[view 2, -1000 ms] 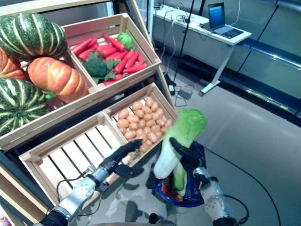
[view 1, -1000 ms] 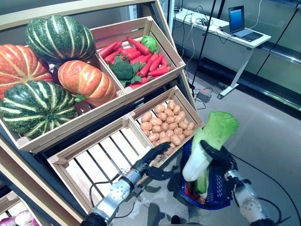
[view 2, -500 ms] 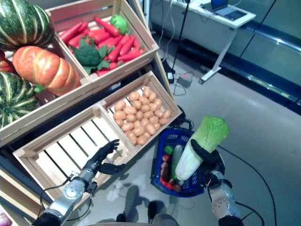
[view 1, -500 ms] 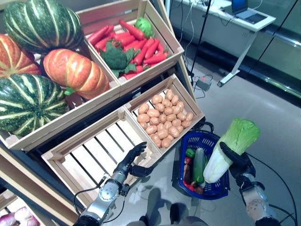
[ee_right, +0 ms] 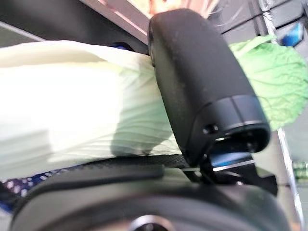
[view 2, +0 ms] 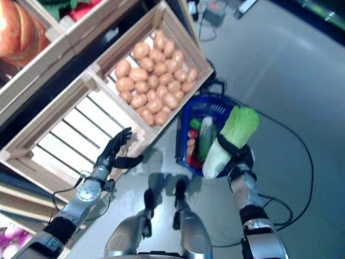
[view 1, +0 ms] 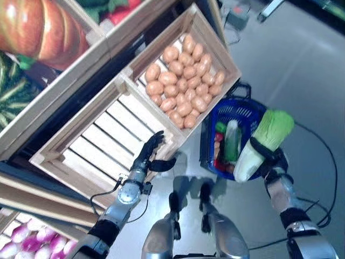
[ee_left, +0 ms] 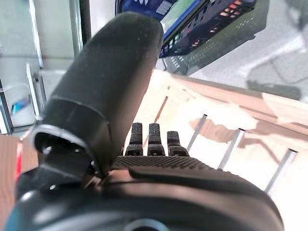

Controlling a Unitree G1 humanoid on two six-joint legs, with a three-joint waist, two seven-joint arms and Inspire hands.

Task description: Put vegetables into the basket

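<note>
Since half a second ago the whole picture has tipped downward, so the pumpkins have mostly slid out at the upper left; that is the camera moving, not the produce. Against that shift, one real change is in the right hand: it has carried the cabbage lower and closer in, so the pale stalk end now overlaps the near right rim of the blue basket instead of standing clear beside it. The hand stays clamped round the cabbage's middle, and the right wrist view shows the thumb pressed across the white ribs with the green leaves beyond. The cabbage lies tilted, leafy top pointing up and away from the robot, stalk end down toward the basket's corner. It is not yet inside; whether the stalk touches the rim cannot be told. In the basket a pale green vegetable lies lengthwise with smaller red and green pieces beside it, leaving room mainly on the right side. The left hand has also moved down and sideways: its fingers are straight and spread, holding nothing, hovering at the front edge of the empty slatted crate, next to the crate of potatoes. Judging by this, the placing step is nearly done, and what remains is to lower the cabbage over the rim and let go, taking care that its length does not catch on the edge.
</note>
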